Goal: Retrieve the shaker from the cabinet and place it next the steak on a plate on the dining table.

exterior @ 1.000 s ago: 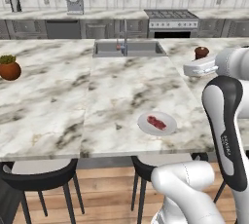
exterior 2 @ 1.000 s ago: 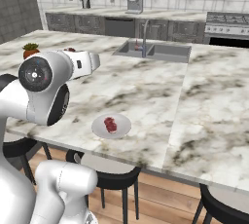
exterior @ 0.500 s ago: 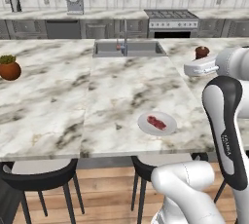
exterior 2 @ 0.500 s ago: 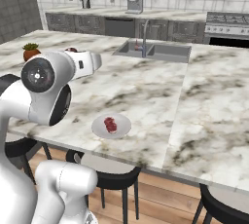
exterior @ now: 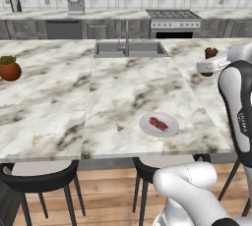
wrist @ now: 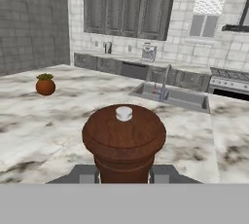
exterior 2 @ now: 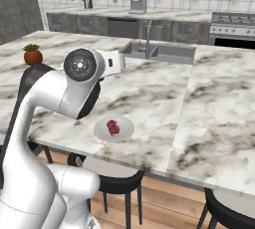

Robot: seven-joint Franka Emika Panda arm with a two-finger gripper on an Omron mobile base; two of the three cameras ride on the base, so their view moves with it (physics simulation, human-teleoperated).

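The dark reddish-brown shaker stands upright in my gripper, which is shut on its lower body. In the left base view the shaker pokes up behind my white hand, held over the right part of the dining table. The white plate with the red steak lies near the table's front edge, left of and nearer than the shaker. From the right side the plate and steak lie below my arm. The grey wall cabinet hangs on the far wall, its doors shut.
An orange-brown plant pot stands at the table's far left. The steel sink with its faucet is set in the far side. Black stools stand under the front edge. A back counter with a range runs behind.
My arm has swung to the right over the table with the shaker still held. The plate, steak and pot have not moved.
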